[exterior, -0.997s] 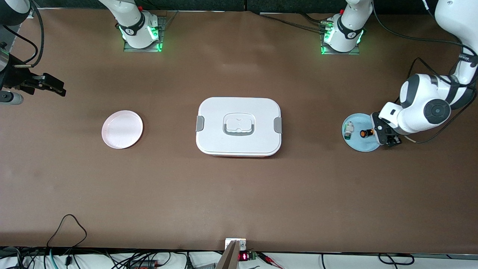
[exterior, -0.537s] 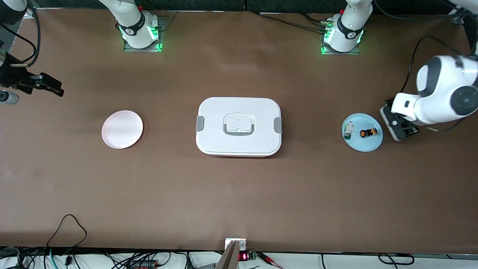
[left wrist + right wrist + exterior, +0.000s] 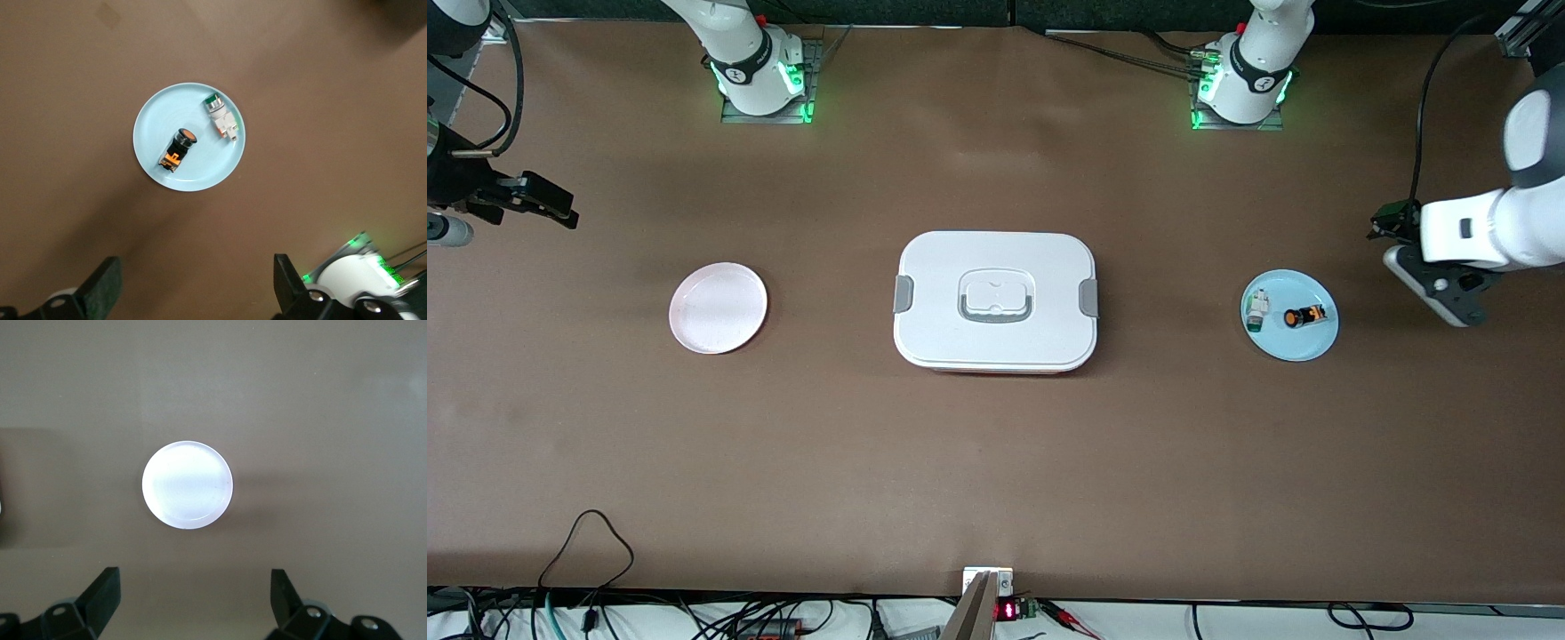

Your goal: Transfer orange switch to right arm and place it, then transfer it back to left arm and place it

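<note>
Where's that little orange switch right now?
The orange switch lies on the blue plate beside a white-and-green part, toward the left arm's end of the table.

A broad brown tabletop (image 3: 996,462) carries everything here. In its middle sits the box (image 3: 995,300), white with grey side clasps and a grey-outlined lid handle. Toward the right arm's end lies a pale pink plate (image 3: 718,308), flat on the brown surface, well apart from the box and below the right hand (image 3: 193,603), which hangs high over that end. Toward the left arm's end lies a light blue plate (image 3: 1303,342), just beside the spot under the left hand (image 3: 197,293). The two arm bases (image 3: 763,76) stand bolted along the edge farthest from the front camera, glowing green.
</note>
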